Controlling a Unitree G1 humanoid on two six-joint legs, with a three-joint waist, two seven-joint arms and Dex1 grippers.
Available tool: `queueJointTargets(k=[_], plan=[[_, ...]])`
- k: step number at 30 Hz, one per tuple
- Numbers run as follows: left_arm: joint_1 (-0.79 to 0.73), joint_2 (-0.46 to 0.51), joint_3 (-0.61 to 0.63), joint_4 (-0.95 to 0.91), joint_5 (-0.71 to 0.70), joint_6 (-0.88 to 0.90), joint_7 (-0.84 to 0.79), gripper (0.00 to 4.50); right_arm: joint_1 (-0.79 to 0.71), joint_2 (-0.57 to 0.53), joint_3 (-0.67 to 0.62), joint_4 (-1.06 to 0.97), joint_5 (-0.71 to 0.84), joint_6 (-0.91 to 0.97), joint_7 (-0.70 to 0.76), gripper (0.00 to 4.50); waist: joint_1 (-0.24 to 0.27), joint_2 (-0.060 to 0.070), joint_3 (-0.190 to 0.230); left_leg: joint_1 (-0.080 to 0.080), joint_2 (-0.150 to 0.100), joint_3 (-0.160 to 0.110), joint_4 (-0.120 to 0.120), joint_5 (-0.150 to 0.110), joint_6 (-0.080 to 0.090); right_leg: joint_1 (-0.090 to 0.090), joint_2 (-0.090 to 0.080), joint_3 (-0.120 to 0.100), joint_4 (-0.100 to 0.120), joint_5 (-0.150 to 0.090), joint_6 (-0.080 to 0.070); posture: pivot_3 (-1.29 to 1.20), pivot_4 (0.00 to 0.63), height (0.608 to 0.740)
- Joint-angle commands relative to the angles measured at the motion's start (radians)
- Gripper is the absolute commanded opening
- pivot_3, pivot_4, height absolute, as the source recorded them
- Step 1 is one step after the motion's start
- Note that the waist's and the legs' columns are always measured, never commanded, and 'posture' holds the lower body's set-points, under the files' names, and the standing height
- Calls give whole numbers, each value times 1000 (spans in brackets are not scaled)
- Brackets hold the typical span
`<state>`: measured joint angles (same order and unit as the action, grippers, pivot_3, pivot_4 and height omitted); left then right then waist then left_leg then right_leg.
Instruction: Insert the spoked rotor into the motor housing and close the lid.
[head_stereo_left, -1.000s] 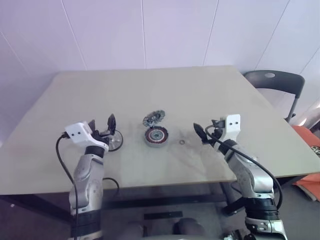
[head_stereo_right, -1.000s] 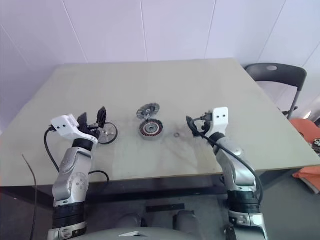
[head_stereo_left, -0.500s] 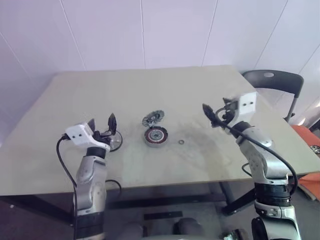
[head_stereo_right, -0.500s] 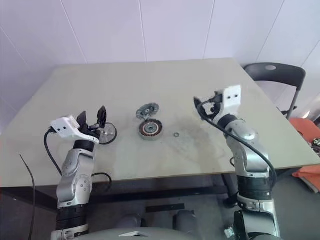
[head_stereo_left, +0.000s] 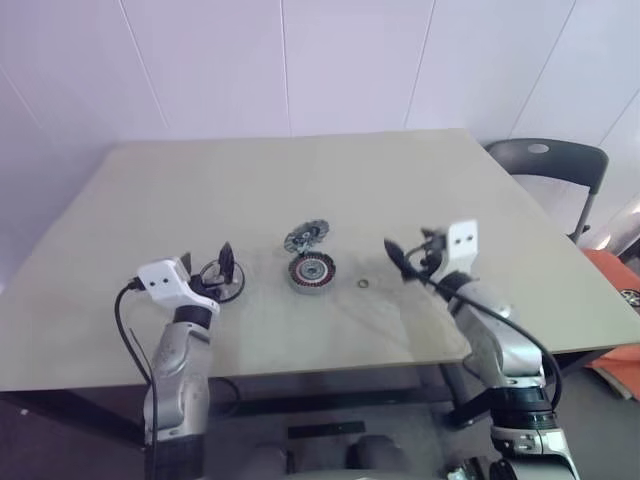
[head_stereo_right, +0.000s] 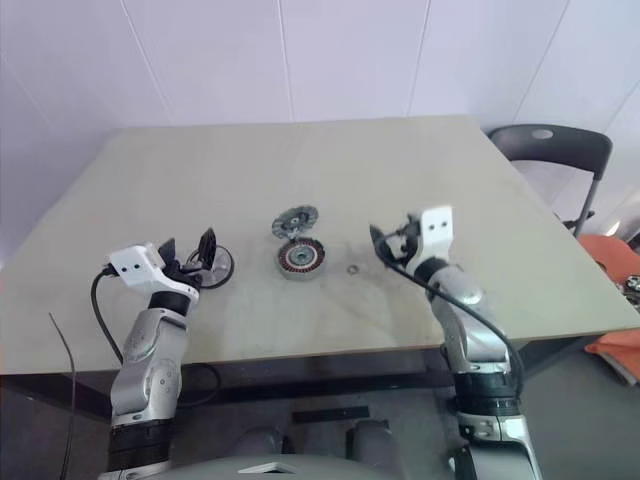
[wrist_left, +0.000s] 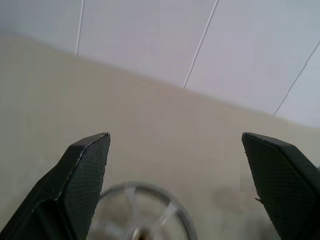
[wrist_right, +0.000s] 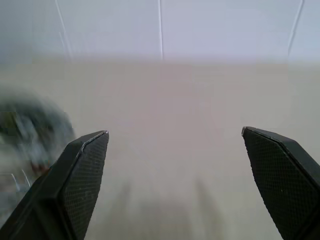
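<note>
Since half a second ago the right gripper (head_stereo_left: 403, 262) has come back down from its raised position and now hangs low over the table (head_stereo_left: 300, 180), toward its right-hand edge, just right of the small ring (head_stereo_left: 363, 285); the left gripper (head_stereo_left: 206, 265) has sunk a little and sits closer over the spoked rotor (head_stereo_left: 224, 283). The right gripper's fingers (wrist_right: 82, 170) are spread as wide as they go and hold nothing, with bare tabletop between them. The left gripper's fingers (wrist_left: 85, 167) are also spread wide and empty; in the left wrist view the rotor lies flat on the table just below and between them, and I cannot tell whether a fingertip touches its rim. The motor housing (head_stereo_left: 312, 272) rests near the middle of the table, toward the front edge, copper windings up and open. The lid (head_stereo_left: 306, 236) lies just behind it, toward the far edge, propped at a tilt and touching or nearly touching the housing.
</note>
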<state>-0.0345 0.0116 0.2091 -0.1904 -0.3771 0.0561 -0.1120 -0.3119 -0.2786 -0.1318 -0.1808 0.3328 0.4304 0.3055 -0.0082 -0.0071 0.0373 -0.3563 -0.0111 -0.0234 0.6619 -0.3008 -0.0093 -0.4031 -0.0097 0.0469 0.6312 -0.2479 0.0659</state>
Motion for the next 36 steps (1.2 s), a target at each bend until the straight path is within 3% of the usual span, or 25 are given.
queueJointTargets(k=[1,36], plan=[[-12,8,7,-20,-4,-5,2,4500,-3,-39,-22,-40,15,62,2,4466,1,-1,-1,0,0,0,0,0,0,1,0,0,-1,0,0,0,0,740],[-5,23,-12,-11,9,12,6,4500,-5,-23,30,7,-36,29,8,4466,-3,0,0,1,0,1,0,0,0,1,0,0,0,0,0,0,0,740]])
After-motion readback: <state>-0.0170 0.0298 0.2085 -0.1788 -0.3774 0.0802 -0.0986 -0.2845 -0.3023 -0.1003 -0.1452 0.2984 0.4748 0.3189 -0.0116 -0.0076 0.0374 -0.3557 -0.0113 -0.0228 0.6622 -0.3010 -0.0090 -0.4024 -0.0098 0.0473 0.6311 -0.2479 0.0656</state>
